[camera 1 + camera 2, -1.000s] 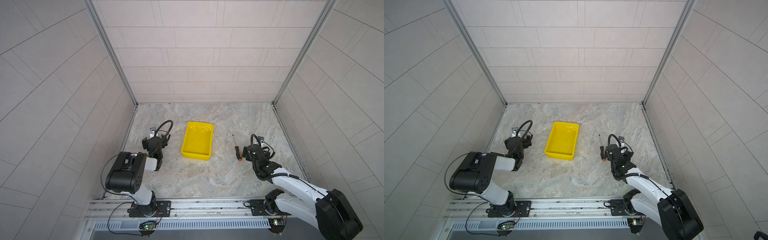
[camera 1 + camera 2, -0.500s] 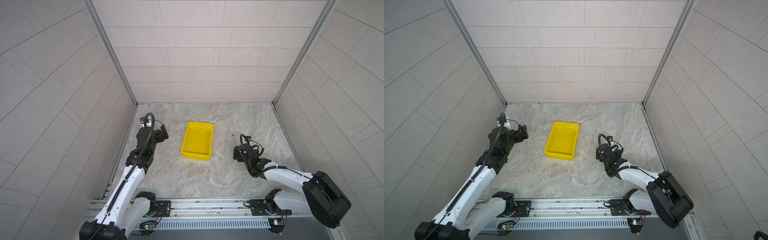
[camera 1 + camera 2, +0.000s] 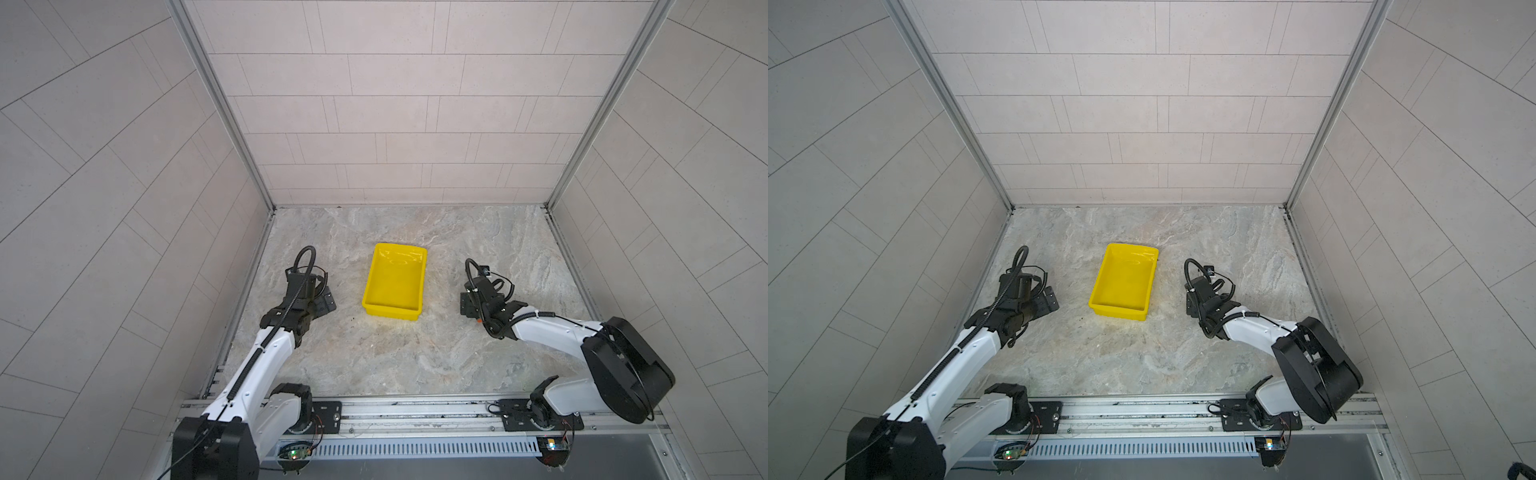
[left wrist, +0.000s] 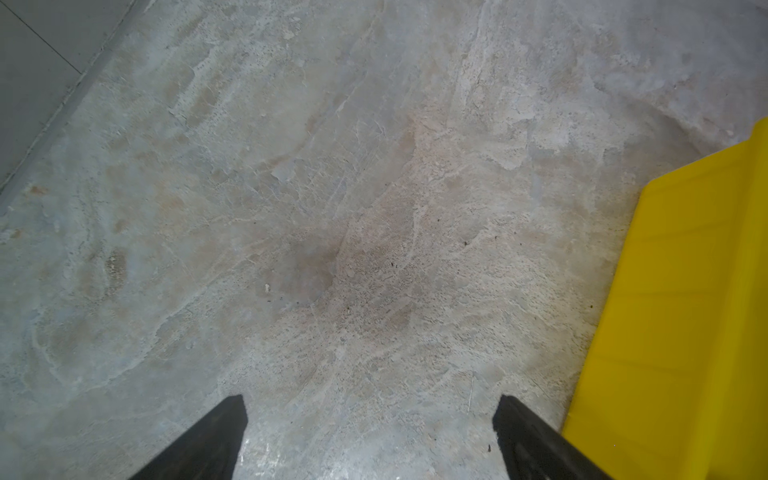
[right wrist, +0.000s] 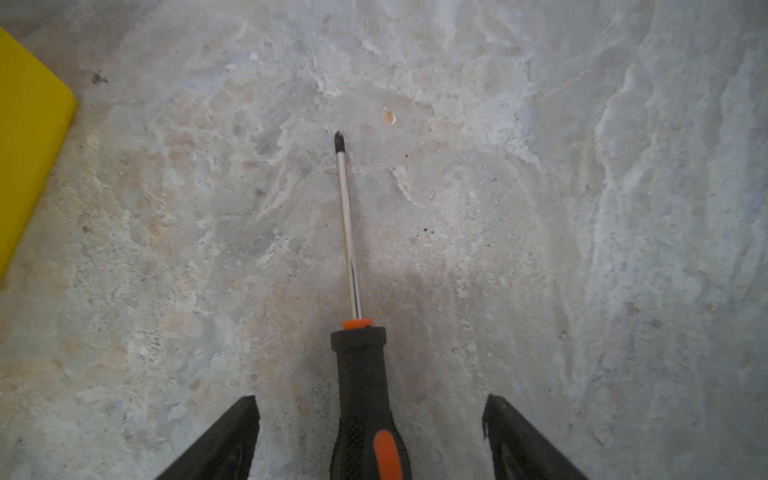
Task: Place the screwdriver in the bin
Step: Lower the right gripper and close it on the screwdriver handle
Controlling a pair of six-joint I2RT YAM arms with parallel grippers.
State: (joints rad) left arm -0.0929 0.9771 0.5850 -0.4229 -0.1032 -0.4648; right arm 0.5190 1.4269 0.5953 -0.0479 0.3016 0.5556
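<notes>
Both arms have shifted since a second ago. The left arm point(image 3: 266, 353), then folded back near its base, now stretches forward over the desk point(image 3: 415, 357). The right claw point(image 3: 467, 305) has come left over the spot where the screwdriver lay in plain sight just beside it. In both top views the tool is now almost wholly hidden under the right claw point(image 3: 1191, 305).

In the right wrist view the screwdriver point(image 5: 360, 361) lies flat on the marbled desk point(image 5: 561, 249), its shaft pointing away from the camera and ending in a dark tip. Its black handle has an orange collar at the shaft and an orange inlay further back. The handle sits between the two black fingers point(image 5: 232, 440) of the right claw point(image 5: 370, 398). The fingers stand spread wide, with bare desk showing on either side of the handle, and neither touches it. A corner of the yellow bin point(image 5: 25, 145) shows at the edge of that view, apart from the tool.

The bin point(image 3: 390, 312) stands near the middle of the desk between the two arms, and the screwdriver lies outside it, on its right.

The left claw point(image 3: 322, 305) hovers near the bin's left side, well apart from the screwdriver. In the left wrist view the left claw point(image 4: 370, 399) is spread too, pinching nothing, with the bin point(image 4: 685, 311) close beside one finger.
</notes>
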